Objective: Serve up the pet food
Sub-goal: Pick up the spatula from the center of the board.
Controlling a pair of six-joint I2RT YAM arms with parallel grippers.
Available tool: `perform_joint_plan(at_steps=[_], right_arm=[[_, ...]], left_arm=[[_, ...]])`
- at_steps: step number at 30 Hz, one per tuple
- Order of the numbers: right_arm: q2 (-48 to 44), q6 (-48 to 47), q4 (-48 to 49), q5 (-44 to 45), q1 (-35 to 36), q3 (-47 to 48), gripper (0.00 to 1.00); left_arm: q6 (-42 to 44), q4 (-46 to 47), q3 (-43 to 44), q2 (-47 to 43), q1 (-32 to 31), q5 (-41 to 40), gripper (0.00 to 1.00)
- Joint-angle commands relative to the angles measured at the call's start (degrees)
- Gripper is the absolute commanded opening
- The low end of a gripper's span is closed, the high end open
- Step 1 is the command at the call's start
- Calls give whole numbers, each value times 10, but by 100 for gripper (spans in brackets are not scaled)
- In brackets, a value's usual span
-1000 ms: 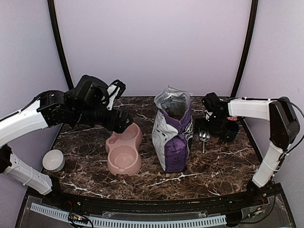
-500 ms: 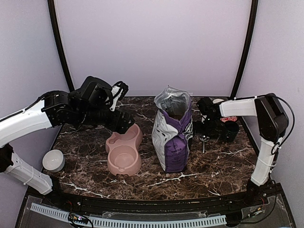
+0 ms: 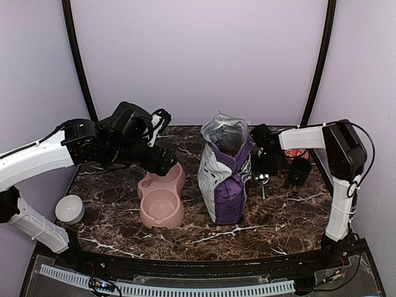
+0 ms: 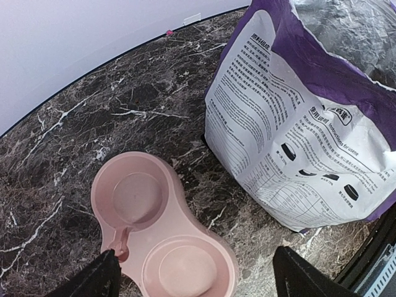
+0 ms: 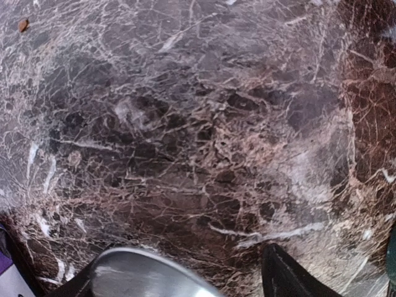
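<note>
Movement on the right: my right gripper (image 3: 263, 168) has slid left along the dark marble table's (image 3: 291, 216) back edge. Its jaws are apart over the small metal scoop (image 5: 145, 275), not yet clenched. Reddish-brown kibble pellets (image 3: 228, 149) sit inside the purple-and-white bag (image 3: 226, 185) mid-table, so scooping looks next. My left gripper (image 4: 198, 273) hangs released above the pink double bowl (image 4: 154, 229).

The only writing I found stood on the white panel of the purple-and-white bag (image 4: 291, 142), at the right of my left wrist view. It had headings in Chinese characters, one at mid right beside the English word "Instructions". The small print around them I could not read.
</note>
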Motion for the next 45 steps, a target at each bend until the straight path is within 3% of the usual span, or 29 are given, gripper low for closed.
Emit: perform_joint_plan(at_steps=[1,13,28,45], right_arm=[[9,1,14,9,8,-2,71],[-9,-3,21,4,25,-14,28],[-45,-6,21,-6,29,-24,0],[-111,1,33,-20,29,-56,0]], left_arm=[[6,5,5,0,2,-7,87],[2,0,17,11,2,-4,86],[-10,-5,20,6,2,5,86],[-24,-6,26,-8,2,24,84]])
